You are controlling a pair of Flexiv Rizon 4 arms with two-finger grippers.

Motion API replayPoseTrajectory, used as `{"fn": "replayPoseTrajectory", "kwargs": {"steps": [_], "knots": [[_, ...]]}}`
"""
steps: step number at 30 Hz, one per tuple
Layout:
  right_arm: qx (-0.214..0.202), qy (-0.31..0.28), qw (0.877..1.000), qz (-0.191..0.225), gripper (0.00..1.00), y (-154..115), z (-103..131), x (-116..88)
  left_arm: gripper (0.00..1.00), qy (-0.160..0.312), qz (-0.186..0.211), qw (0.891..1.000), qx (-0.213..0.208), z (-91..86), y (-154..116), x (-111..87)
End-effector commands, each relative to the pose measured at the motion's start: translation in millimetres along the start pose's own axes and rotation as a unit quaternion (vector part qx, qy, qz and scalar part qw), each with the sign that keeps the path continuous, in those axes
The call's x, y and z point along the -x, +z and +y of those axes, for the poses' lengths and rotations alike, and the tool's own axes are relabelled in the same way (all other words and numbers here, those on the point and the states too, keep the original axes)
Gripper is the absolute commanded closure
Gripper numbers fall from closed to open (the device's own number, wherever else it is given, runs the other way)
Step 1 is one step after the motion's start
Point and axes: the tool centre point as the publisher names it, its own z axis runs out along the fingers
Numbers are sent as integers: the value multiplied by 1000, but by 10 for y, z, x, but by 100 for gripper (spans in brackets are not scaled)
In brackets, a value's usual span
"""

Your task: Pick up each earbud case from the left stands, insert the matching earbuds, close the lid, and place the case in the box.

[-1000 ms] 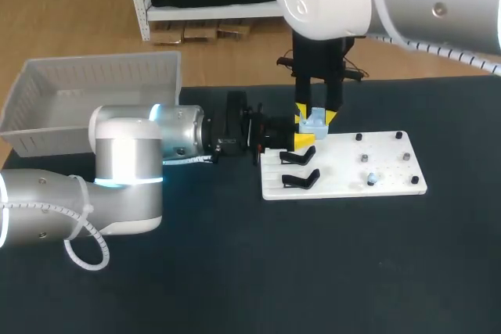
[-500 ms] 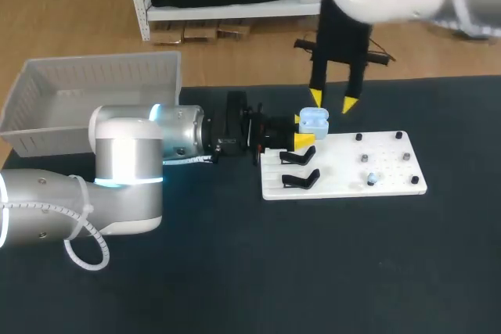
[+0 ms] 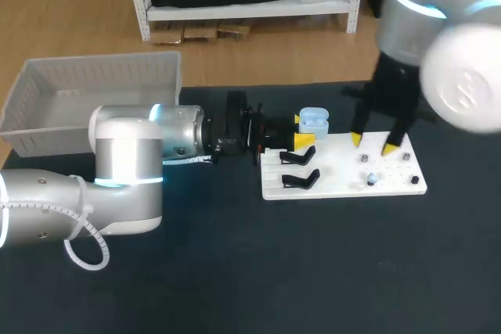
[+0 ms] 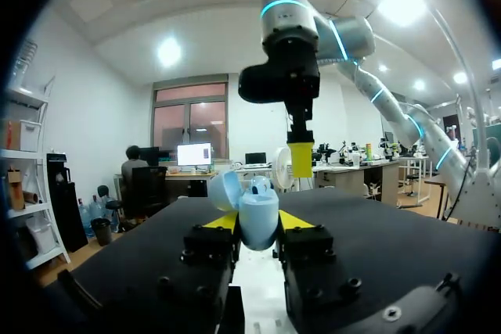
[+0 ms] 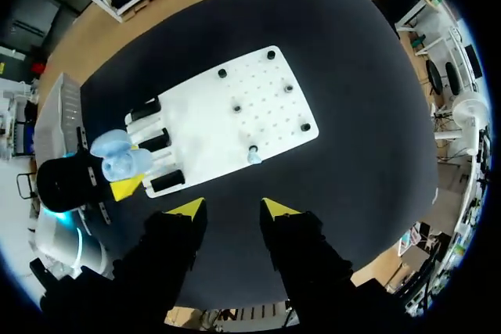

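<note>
A light blue earbud case (image 3: pixel 314 121) with its lid up sits between the yellow fingers of my left gripper (image 3: pixel 302 130), which is shut on it at the left end of the white board (image 3: pixel 344 170). In the left wrist view the case (image 4: pixel 258 218) fills the gap of the gripper (image 4: pixel 258 224). My right gripper (image 3: pixel 372 145) hangs open and empty over the board's pegged right half, above a small blue earbud (image 3: pixel 372 179). From the right wrist, the gripper (image 5: pixel 232 209) looks down on the board (image 5: pixel 235 107), the earbud (image 5: pixel 253 156) and the case (image 5: pixel 121 158).
Two black stands (image 3: pixel 299 170) lie on the board's left part, just in front of the held case. A grey box (image 3: pixel 94 76) stands at the table's back left. Several dark pegs (image 3: pixel 399 135) dot the board's right part.
My right gripper has left the case and swung right over the pegged half of the board, its fingers a little wider apart. The left arm and case have stayed put.
</note>
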Motion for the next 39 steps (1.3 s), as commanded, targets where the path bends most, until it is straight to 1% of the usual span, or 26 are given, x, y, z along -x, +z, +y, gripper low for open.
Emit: {"fn": "replayPoseTrajectory", "kwargs": {"steps": [1,6,11,18,22,25,30,35,39], "knots": [[101,-7,993,-54,54,130,-167,-66,100,2,-2,1000,1,-2,-3,-14],[75,-7,995,-63,54,305,-144,-79,100,2,-2,1000,1,-2,-3,-14],[43,7,997,-59,55,468,-96,-80,100,2,-2,1000,1,-2,-3,-14],[12,27,998,-56,54,588,-56,-4,100,2,-2,1000,1,-2,-3,-14],[-23,50,996,-63,55,672,-118,90,100,2,-2,1000,1,-2,-3,-14],[-41,68,995,-64,56,752,-201,152,100,2,-2,1000,1,-2,-3,-14],[-48,80,994,-62,58,827,-269,219,100,2,-2,1000,1,-2,-3,-14],[-47,86,993,-60,62,871,-270,254,100,2,-2,1000,1,-2,-3,-14],[-43,89,993,-58,64,869,-246,275,100,2,-2,1000,1,-2,-3,-14]]}}
